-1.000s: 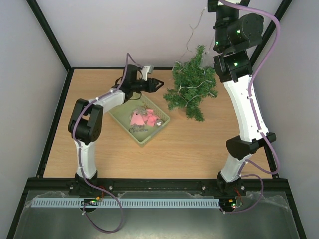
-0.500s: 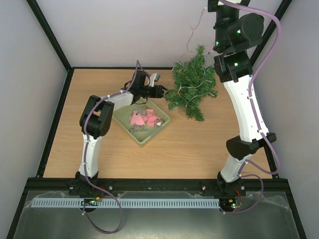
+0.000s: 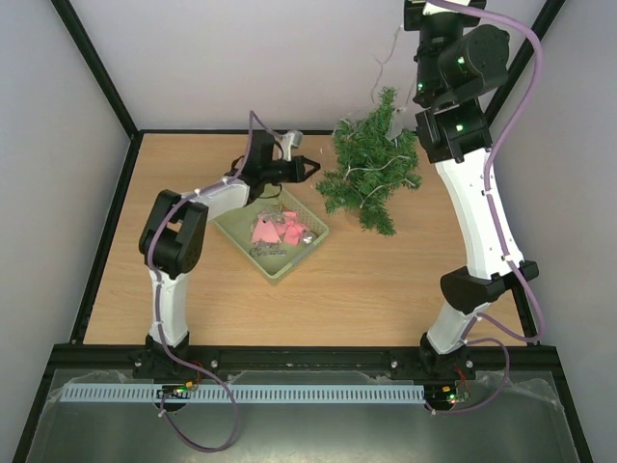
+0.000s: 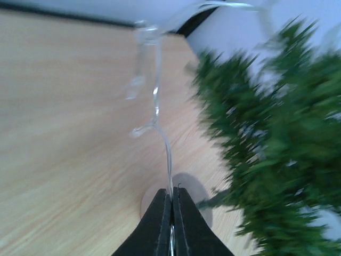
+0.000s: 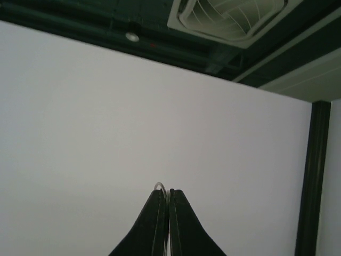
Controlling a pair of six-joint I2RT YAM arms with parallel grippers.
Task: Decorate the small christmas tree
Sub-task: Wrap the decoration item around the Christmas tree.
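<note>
Left tool (image 4: 171, 194): jaws together, clamped on a thin clear light wire (image 4: 158, 104). The wire ran up from the tips past small bulbs. In the top view this tool sat low over the worktop (image 3: 386, 280), beyond the far corner of the pale green basket (image 3: 253, 256). Pink ornaments (image 3: 263, 231) lay in the basket.

The small christmas tree (image 3: 371, 174) stood just right of the left tool, close to the tips but not touching. Its long axis ran from the broad lower branches on the near side to the tip toward the back wall. Upright or leaning: could not tell from this view.

Right tool (image 5: 168, 193): raised high above the tree's right side, jaws together, a clear bit of wire showing at the tips. A strand rose from the treetop toward it.

Judgement: the left arm was the nearer one. The next move turns on carrying the wire rightward, across or around the branches.
</note>
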